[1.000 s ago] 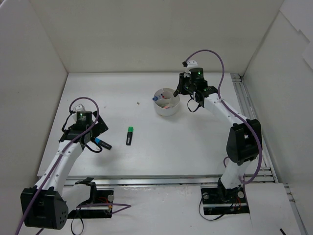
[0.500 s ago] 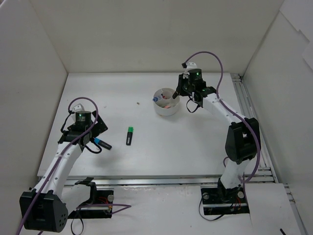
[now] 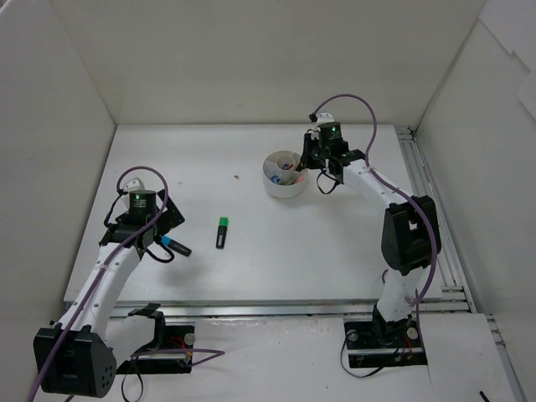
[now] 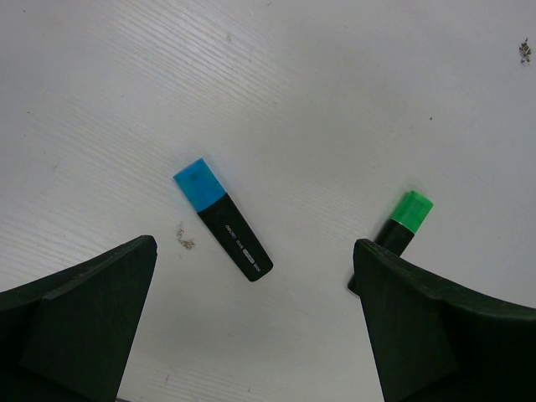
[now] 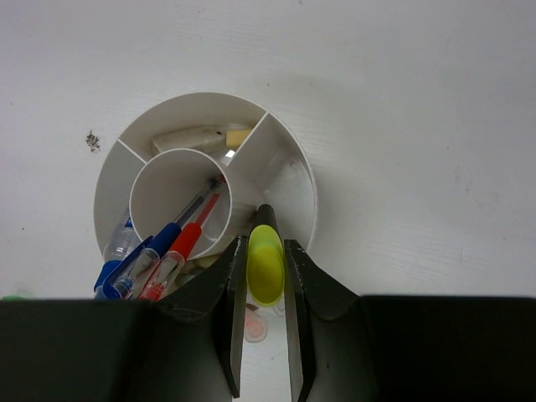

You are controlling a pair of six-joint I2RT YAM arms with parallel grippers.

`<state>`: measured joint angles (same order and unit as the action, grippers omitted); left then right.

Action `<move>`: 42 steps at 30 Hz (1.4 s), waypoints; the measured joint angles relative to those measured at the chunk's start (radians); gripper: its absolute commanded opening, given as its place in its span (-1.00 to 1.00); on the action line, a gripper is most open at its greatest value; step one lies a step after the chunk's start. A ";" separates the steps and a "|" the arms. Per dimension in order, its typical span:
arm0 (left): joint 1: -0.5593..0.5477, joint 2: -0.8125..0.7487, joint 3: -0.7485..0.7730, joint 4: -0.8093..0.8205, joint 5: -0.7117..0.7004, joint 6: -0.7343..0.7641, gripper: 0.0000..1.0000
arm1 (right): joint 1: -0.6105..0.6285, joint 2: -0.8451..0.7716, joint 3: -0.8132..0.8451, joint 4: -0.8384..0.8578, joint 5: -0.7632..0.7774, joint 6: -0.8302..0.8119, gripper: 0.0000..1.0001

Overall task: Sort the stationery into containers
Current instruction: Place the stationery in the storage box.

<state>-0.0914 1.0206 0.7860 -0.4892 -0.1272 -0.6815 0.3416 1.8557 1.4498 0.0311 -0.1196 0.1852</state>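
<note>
loose highlighters (image 4: 222, 219): 2 | gripped highlighter (image 5: 265, 264): 1 | tub (image 5: 280, 172): 1 | pens (image 5: 186, 239): maybe 2

We see a matt white counter (image 4: 352, 92), finely grained and lightly specked. The tub (image 5: 293, 167) is smooth white plastic with a soft sheen. The blue-capped highlighter (image 4: 222, 219) has a satin black plastic body; the yellow-capped highlighter (image 5: 265, 272) shows a glossy cap. The right claw (image 5: 265, 251) is dull black plastic.
</note>
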 measured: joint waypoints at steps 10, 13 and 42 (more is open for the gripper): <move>0.000 0.000 0.000 0.000 0.000 0.001 0.99 | 0.000 0.000 0.001 0.000 0.000 0.001 -0.96; 0.000 0.000 0.000 0.000 0.000 0.001 0.99 | 0.000 0.000 0.001 -0.001 0.000 0.001 -0.95; 0.000 0.000 0.000 -0.006 0.000 0.001 0.99 | 0.023 0.004 0.041 -0.021 0.001 -0.003 -0.11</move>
<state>-0.0914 1.0206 0.7860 -0.4950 -0.1276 -0.6804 0.3641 1.8599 1.4910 0.0105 -0.1188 0.1825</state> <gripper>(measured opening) 0.996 0.410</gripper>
